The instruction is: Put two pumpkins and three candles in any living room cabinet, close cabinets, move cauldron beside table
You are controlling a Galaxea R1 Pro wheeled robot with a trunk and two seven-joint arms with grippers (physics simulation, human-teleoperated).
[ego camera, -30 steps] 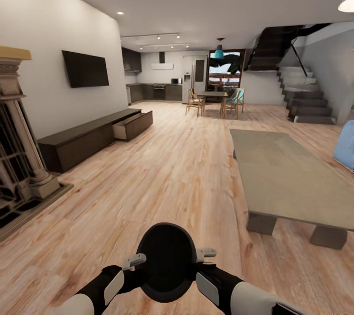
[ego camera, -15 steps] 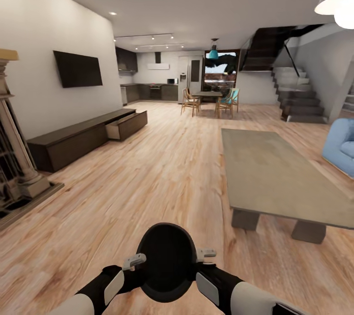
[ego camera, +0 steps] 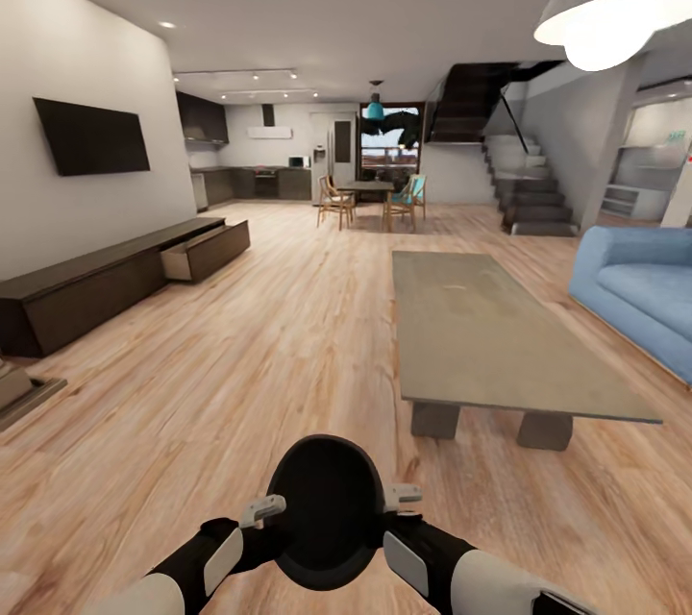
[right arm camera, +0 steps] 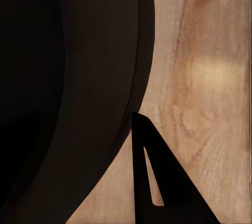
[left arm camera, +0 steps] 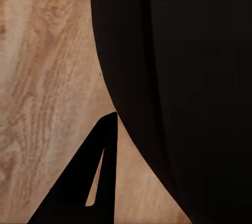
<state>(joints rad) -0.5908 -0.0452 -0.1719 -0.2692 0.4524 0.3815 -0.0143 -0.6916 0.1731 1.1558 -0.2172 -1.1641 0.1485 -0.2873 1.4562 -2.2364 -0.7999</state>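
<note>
While both forearms reach forward, low and close together, the left gripper (ego camera: 261, 507) and right gripper (ego camera: 404, 496) clamp opposite rims of the cauldron (ego camera: 325, 511), carried above the floor (ego camera: 288, 346), with the table (ego camera: 481, 327) ahead right and the cabinet (ego camera: 106, 279), one drawer open, at left.

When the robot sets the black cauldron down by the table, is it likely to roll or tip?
The cauldron looks rigid and round-bellied, so it may rock or roll slightly on the smooth wood floor. Held from both sides by the left gripper and right gripper, it seems bulky, perhaps heavy. Its matte wall probably resists slipping.
</note>
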